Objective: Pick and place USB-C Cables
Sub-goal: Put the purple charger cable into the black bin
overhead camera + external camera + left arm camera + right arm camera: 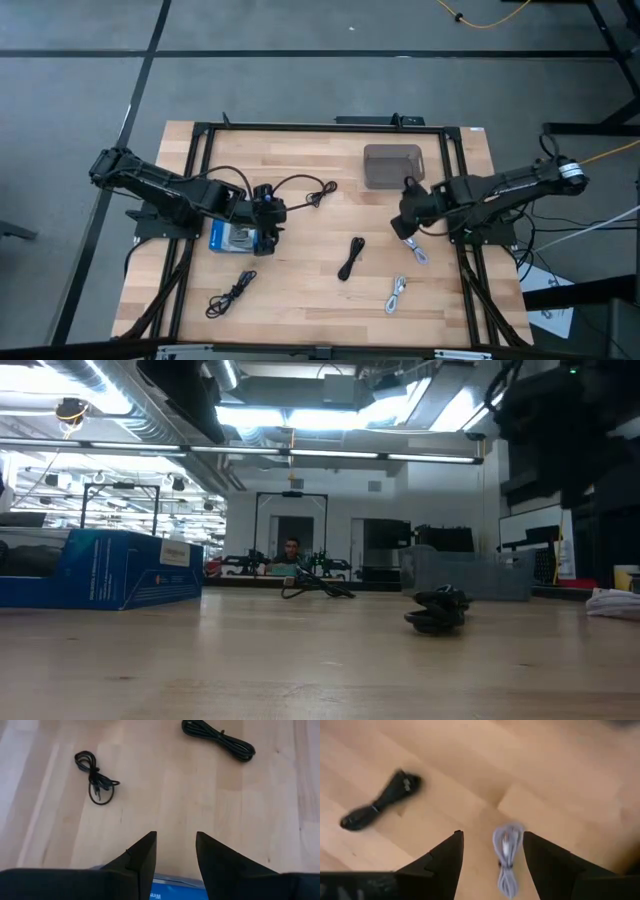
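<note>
I see nothing in the grey bin (pixel 392 165); my right gripper (pixel 492 851), fingers apart, hovers above a pale cable (pixel 506 857) on the desk (pixel 300 290)

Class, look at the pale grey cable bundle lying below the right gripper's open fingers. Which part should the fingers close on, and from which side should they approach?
Grip the pale grey cable bundle across its narrow tied middle, coming straight down from above. It lies flat on the table, elongated, still well below the open fingers of the right gripper, so they would likely pinch its short width.
</note>
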`<move>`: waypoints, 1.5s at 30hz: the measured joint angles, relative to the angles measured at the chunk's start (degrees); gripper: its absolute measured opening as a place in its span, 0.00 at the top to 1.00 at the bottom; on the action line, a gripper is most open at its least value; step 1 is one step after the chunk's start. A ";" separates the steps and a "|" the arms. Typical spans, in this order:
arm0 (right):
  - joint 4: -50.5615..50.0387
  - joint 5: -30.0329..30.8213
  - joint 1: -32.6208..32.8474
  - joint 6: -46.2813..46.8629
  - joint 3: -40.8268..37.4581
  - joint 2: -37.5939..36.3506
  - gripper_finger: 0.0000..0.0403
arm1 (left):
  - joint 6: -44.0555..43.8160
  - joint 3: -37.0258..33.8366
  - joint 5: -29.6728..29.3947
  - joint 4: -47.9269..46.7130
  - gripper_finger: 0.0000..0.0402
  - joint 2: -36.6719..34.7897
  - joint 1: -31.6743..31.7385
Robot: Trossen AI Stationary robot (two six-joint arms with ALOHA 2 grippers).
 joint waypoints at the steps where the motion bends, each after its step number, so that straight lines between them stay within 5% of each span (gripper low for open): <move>1: 0.05 -0.09 1.07 1.59 -0.58 0.30 0.48 | 0.00 0.00 -0.30 0.00 0.68 0.00 0.00; 9: 0.14 -0.02 8.34 12.54 -4.35 2.67 0.48 | 0.00 0.00 -1.01 0.89 0.68 0.00 0.00; 20: 2.23 0.01 13.00 13.53 -6.51 5.86 0.48 | -0.01 0.00 -1.05 1.05 0.68 0.00 0.00; 30: 2.30 -3.45 16.21 -0.68 -6.51 6.71 0.48 | -0.02 0.00 -1.06 1.14 0.68 0.00 0.00; 39: 2.15 -5.56 17.16 -23.98 -6.51 6.71 0.48 | -0.04 0.00 -1.07 1.16 0.68 0.00 0.00; 45: 2.67 -5.55 17.16 -22.05 -6.51 6.71 0.48 | -0.64 0.00 -1.07 1.18 0.67 0.00 0.00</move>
